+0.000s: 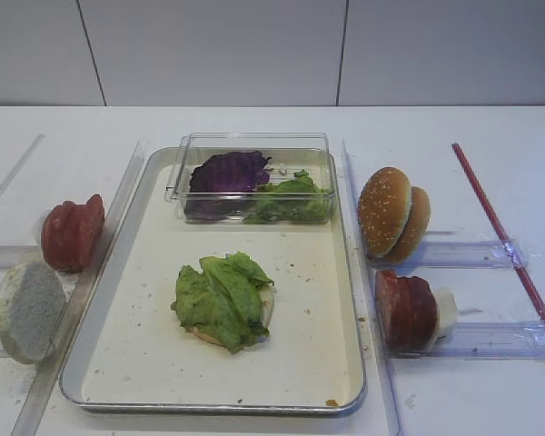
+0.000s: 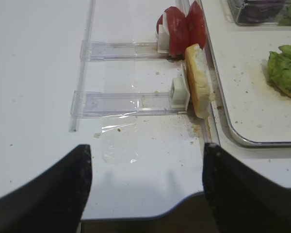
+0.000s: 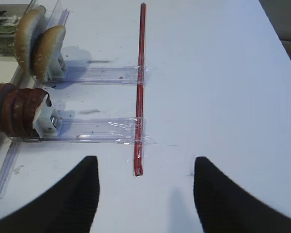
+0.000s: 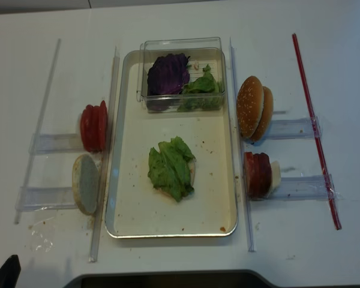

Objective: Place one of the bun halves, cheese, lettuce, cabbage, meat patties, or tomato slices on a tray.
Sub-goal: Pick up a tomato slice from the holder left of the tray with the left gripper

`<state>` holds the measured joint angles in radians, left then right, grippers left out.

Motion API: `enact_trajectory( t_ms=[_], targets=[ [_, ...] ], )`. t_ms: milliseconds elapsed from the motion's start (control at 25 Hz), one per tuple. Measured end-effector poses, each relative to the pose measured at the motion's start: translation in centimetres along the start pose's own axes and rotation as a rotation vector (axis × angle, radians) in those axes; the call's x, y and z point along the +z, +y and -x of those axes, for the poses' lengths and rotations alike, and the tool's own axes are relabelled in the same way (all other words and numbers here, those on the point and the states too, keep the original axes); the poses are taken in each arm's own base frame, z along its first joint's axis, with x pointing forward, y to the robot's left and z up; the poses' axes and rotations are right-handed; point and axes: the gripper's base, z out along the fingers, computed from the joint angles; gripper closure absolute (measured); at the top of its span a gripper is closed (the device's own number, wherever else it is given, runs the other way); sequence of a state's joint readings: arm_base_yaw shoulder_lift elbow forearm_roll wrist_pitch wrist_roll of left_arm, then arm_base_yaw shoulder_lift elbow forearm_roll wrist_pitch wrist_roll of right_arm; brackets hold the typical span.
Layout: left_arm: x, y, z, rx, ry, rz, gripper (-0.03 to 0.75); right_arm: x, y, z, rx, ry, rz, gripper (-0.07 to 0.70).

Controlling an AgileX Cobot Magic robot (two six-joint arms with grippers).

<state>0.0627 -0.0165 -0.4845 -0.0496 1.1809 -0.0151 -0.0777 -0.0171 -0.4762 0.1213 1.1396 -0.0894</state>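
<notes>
The metal tray (image 1: 320, 336) lies mid-table, and a bun half topped with lettuce (image 1: 220, 298) rests on it. Purple cabbage (image 1: 227, 173) and more lettuce (image 1: 291, 202) fill a clear box at the tray's far end. Left of the tray stand tomato slices (image 1: 73, 232) and a bun half (image 1: 27, 309) on edge. On the right are bun halves (image 1: 395, 213) and meat patties (image 1: 406, 311). My left gripper (image 2: 146, 148) is open over the table's near edge, short of the bun half (image 2: 198, 80). My right gripper (image 3: 145, 159) is open and empty, right of the patties (image 3: 14, 114).
Clear plastic rails (image 2: 126, 103) hold the food on both sides of the tray. A red strip (image 3: 141, 87) is taped along the table just ahead of the right gripper. Crumbs and a patch of tape (image 2: 119, 141) lie near the left gripper.
</notes>
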Motion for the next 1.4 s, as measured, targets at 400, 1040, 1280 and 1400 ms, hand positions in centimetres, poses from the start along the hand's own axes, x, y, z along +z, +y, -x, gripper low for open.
enact_trajectory(
  t_ms=[400, 1040, 1280, 1400],
  targets=[
    [0.00, 0.00, 0.00, 0.000, 0.000, 0.000, 0.250, 0.00, 0.00, 0.00, 0.000, 0.000, 0.000, 0.187],
    [0.00, 0.00, 0.00, 0.000, 0.000, 0.000, 0.250, 0.00, 0.00, 0.00, 0.000, 0.000, 0.000, 0.187],
    [0.00, 0.00, 0.00, 0.000, 0.000, 0.000, 0.250, 0.00, 0.00, 0.00, 0.000, 0.000, 0.000, 0.187],
    [0.00, 0.00, 0.00, 0.000, 0.000, 0.000, 0.250, 0.00, 0.00, 0.00, 0.000, 0.000, 0.000, 0.187]
  ],
)
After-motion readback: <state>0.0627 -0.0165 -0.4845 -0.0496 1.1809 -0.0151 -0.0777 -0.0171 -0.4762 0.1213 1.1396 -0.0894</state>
